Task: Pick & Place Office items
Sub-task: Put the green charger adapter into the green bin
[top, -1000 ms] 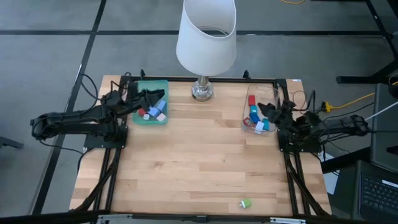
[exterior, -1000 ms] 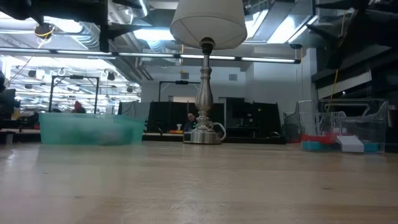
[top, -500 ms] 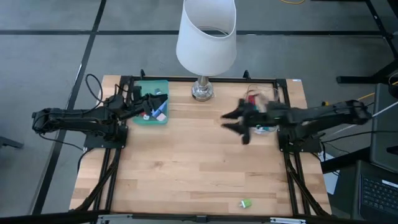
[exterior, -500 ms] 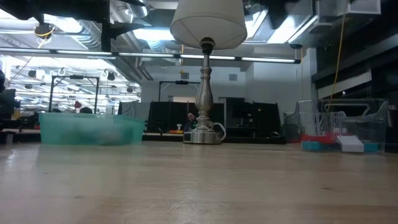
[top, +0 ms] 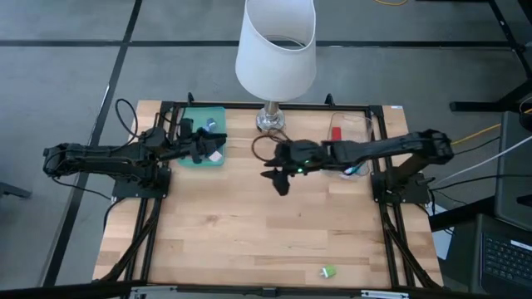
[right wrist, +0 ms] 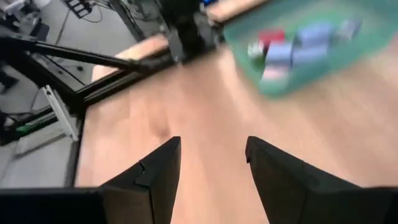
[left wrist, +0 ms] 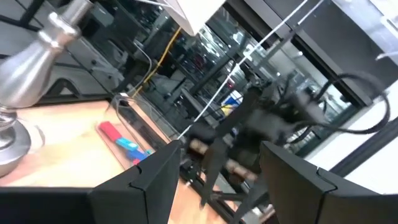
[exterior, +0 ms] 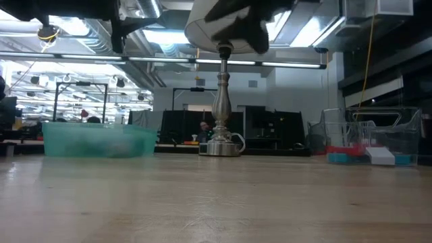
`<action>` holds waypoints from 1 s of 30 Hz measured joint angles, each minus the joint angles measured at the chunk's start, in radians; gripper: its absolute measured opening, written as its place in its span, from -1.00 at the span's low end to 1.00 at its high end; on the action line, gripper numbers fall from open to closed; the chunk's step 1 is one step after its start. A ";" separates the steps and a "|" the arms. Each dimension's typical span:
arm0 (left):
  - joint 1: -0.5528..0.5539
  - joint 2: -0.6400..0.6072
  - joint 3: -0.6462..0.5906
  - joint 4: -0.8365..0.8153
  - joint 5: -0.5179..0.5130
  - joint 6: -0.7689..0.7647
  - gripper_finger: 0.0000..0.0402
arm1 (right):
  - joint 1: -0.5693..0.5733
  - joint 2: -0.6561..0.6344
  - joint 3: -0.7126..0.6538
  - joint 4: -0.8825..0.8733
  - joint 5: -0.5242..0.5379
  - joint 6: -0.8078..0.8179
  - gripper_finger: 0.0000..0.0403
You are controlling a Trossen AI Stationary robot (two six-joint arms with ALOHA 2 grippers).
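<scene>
My right claw [top: 278,174] hangs over the bare bench [top: 266,232] just in front of the lamp [top: 273,116], fingers spread with only wood between them, so it carries nothing. It is stretched out from the lamp's right toward the green tray [top: 189,159] on the lamp's left. Through my right wrist I see the tray's office items [right wrist: 292,50], blue and red blocks blurred together.

My left claw [top: 206,149] hovers at the tray's edge nearest the lamp, fingers parted and empty as its wrist view shows. I judge it is held there to stay near the pieces without crowding the arm coming across.

More office items lie in the clear bin [top: 366,133] right of the lamp: a red block [top: 336,133] at its far end, blue ones by my arm. One green piece [top: 329,271] sits alone near the bench's front edge, well away from the lamp.
</scene>
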 joint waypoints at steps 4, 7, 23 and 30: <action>0.001 0.000 0.000 -0.003 0.030 -0.022 0.07 | -0.016 0.100 0.001 0.009 -0.149 0.147 -0.05; 0.001 0.007 0.000 -0.020 0.072 -0.031 0.07 | -0.018 0.171 0.001 0.028 -0.380 0.169 -0.05; 0.000 0.080 0.000 -0.049 0.282 0.040 0.07 | 0.297 0.198 0.072 -0.096 -0.418 0.312 -0.13; -0.013 0.080 0.000 -0.053 0.285 0.076 0.07 | 0.523 0.203 0.084 -0.412 -0.279 0.343 -0.12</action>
